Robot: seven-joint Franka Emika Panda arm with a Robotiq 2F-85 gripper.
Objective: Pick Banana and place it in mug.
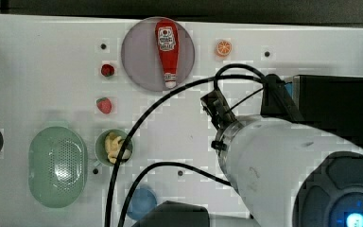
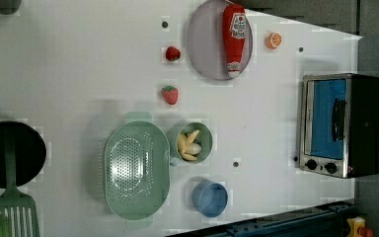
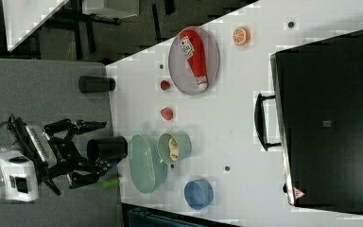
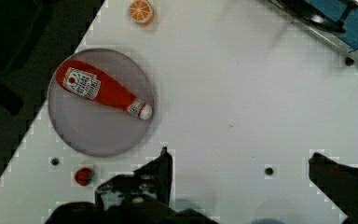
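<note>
Counter (image 2: 79,74): 1, carrying everything. Toaster oven (image 2: 340,123): 1, far side of the counter from the basket in the right view. Claw (image 3: 105,145): spread to full width, nothing between the fingers, wrist view confirms it's empty. Green perforated basket (image 3: 144,163): 1, far from the claw, on the other side of the mug. Plate (image 3: 177,66): 1, up and to the right view's right of the basket, with 1 ketchup bottle (image 3: 194,54) lying on it. Blue cup (image 3: 198,194): 1, lower and further right of the basket. Mug (image 3: 184,144): 1, right in front of the basket as seen from the claw, roughly level with it. Banana (image 3: 173,147): 1, already inside the mug, long axis roughly across the basket-to-mug line in the right view. Key relation: the banana sits on the claw's side of the basket and isn't loose on the counter, so I'd judge the place is done and no pick is left. Strawberries: 2 (image 3: 167,113) (image 3: 165,85), above the mug. Orange slice (image 3: 239,36): 1, furthest out.
</note>
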